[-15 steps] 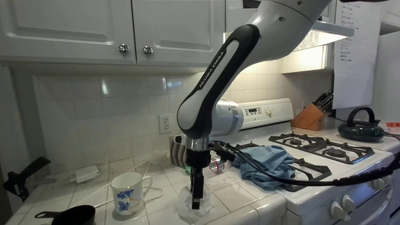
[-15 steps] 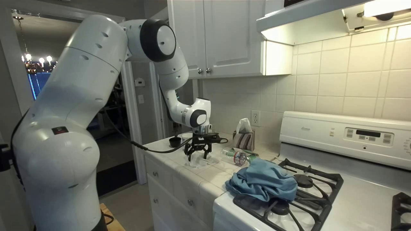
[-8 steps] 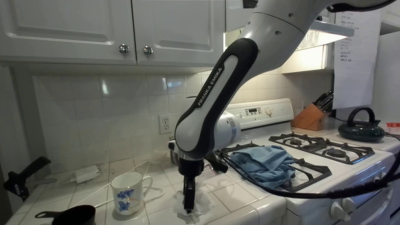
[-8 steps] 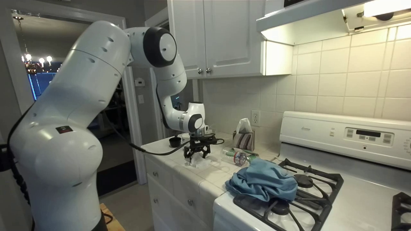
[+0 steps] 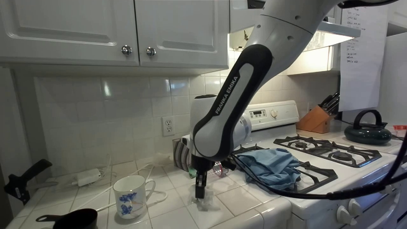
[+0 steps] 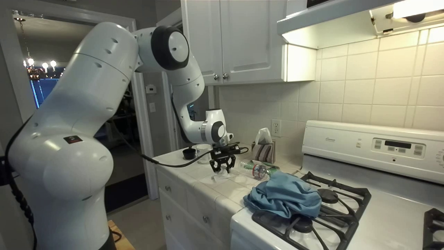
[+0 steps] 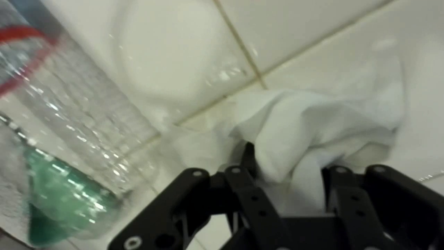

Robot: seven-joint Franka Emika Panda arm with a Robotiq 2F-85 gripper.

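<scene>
Above the white tile counter (image 5: 240,198), the big white arm (image 6: 100,69) goes up, bends over & comes down w/ its wrist low. The claw (image 6: 222,169) points down, nr the tiles. In the wrist view its two fingers (image 7: 256,203) stand apart w/ crumpled white paper (image 7: 288,135) bunched btwn them; can't tell if they squeeze it or just touch it. The paper lies on the counter & spreads a bit past the fingertips.

The counter's front edge, above the drawers (image 6: 175,201), is nr the paper. Also nr it, a clear bottle (image 7: 79,114) w/ a red ring lies on its side. A flowered mug (image 5: 130,197) stands w/ tile btwn it & the paper; a small black pan (image 5: 76,219) sits past the mug. A blue cloth (image 5: 270,168) lies in a heap on the stove (image 6: 388,211), apart from the claw.

The tiles are shiny, w/ brown lines & wet-looking spots. A striped tissue box (image 6: 263,152) is by the wall (image 6: 357,93). Cupboards (image 5: 66,31) hang up high, & a lamp (image 6: 419,8) shines over the stove. A dark green kettle (image 5: 367,132) & a knife block (image 5: 314,120) are past the stove.
</scene>
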